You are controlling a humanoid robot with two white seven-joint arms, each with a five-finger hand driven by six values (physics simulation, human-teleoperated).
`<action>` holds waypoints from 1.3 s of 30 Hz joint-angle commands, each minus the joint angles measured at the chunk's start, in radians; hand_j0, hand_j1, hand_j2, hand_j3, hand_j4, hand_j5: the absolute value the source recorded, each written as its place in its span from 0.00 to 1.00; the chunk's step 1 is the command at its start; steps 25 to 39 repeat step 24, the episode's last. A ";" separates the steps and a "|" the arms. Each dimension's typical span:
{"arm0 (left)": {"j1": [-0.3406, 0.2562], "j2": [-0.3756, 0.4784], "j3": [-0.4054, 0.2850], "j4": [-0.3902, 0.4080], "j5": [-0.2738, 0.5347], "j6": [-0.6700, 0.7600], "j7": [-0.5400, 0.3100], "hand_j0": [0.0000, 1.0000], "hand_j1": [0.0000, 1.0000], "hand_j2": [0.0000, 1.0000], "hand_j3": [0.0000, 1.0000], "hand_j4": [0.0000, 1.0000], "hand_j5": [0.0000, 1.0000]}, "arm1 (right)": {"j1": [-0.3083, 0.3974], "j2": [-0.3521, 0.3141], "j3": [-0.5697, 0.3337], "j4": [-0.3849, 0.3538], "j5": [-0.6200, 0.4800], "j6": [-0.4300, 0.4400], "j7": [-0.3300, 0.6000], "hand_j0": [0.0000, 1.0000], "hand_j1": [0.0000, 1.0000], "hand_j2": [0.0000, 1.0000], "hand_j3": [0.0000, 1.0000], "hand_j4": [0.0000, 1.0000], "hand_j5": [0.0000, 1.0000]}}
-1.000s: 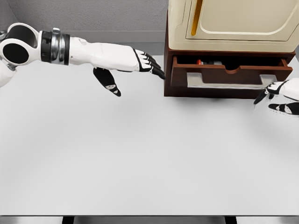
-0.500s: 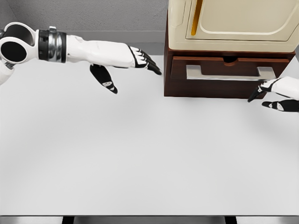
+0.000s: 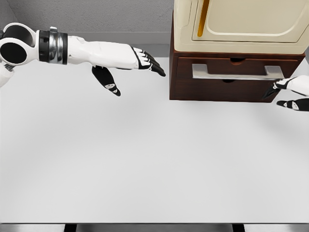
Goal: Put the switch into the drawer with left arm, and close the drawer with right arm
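Note:
The dark brown drawer (image 3: 227, 84) sits shut, flush with its cabinet, its silver handle (image 3: 236, 71) across the front. The switch is hidden from view. My right hand (image 3: 282, 94) is at the drawer's right end, fingertips touching the front near the handle, fingers extended and holding nothing. My left hand (image 3: 140, 65) hovers over the table left of the cabinet, fingers stretched toward it, thumb hanging down, empty.
A cream appliance (image 3: 241, 24) with a yellow stripe stands on top of the brown cabinet at the back right. The white table (image 3: 145, 159) spreads out in front; its near edge runs along the bottom of the view.
The drawer slid from open to fully shut, hiding its contents. My right hand followed it inward and upward. The left hand drew back slightly to the left.

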 commanded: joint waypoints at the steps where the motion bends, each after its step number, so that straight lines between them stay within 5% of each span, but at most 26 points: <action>1: 0.000 0.009 0.001 0.000 0.005 0.003 0.000 1.00 1.00 1.00 1.00 1.00 1.00 | 0.002 -0.005 -0.003 0.001 -0.007 0.004 -0.002 0.60 0.60 0.60 0.60 0.60 0.60; 11: 0.002 0.013 -0.008 0.000 0.005 0.003 0.000 1.00 1.00 1.00 1.00 1.00 1.00 | 0.032 -0.011 0.000 -0.046 0.003 0.004 -0.002 0.60 0.60 0.60 0.60 0.60 0.60; 15: 0.002 0.016 -0.017 0.000 0.005 0.003 0.000 1.00 1.00 1.00 1.00 1.00 1.00 | 0.087 -0.013 0.000 -0.128 0.052 0.004 -0.002 0.62 0.62 0.62 0.62 0.62 0.62; 16: 0.002 0.016 -0.017 0.000 0.005 0.003 0.000 1.00 1.00 1.00 1.00 1.00 1.00 | 0.112 -0.013 0.000 -0.171 0.055 0.004 -0.002 0.74 0.74 0.74 0.74 0.74 0.74; 17: 0.002 0.016 -0.019 0.001 0.005 0.003 0.000 1.00 1.00 1.00 1.00 1.00 1.00 | 0.143 -0.011 -0.001 -0.200 0.056 0.004 -0.002 1.00 1.00 1.00 1.00 1.00 1.00; 20: 0.002 0.016 -0.020 0.001 0.005 0.003 0.000 1.00 1.00 1.00 1.00 1.00 1.00 | 0.167 -0.011 0.000 -0.260 0.056 0.004 -0.002 1.00 1.00 1.00 1.00 1.00 1.00; 39: 0.002 0.016 -0.020 0.001 0.005 0.003 0.000 1.00 1.00 1.00 1.00 1.00 1.00 | 0.166 -0.011 0.002 -0.260 0.053 0.004 -0.002 1.00 1.00 1.00 1.00 1.00 1.00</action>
